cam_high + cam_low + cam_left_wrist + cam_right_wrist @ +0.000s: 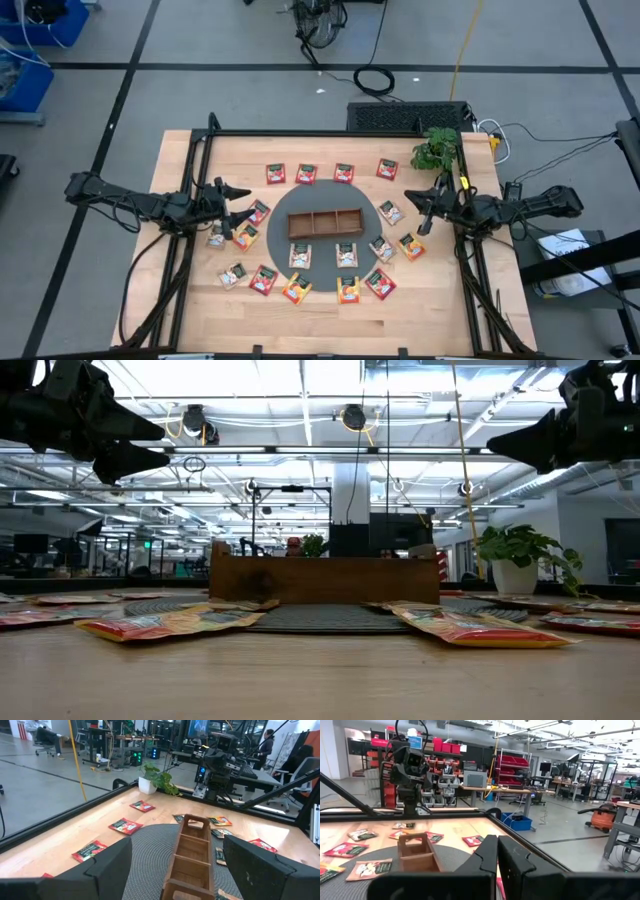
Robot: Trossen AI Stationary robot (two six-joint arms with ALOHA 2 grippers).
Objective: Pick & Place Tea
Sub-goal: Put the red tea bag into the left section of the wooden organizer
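Note:
Many small flat tea packets lie flat in a ring around a round grey mat [275,238]. Red ones [306,174] lie on the far side, orange-yellow ones [348,291] on the near side, and whitish ones [346,254] on the mat. A brown three-compartment wooden tray [325,222] stands on the middle of the mat. My left gripper [238,202] hovers open and empty above the packets at the mat's left edge; it also shows in the left wrist view [177,865]. My right gripper [412,205] hovers shut and empty at the mat's right edge; it also shows in the right wrist view [497,855].
A potted plant [436,150] stands at the table's far right corner, close behind my right arm. A black frame [300,134] runs along the table's far and side edges. Bare wood lies along the near edge [320,325].

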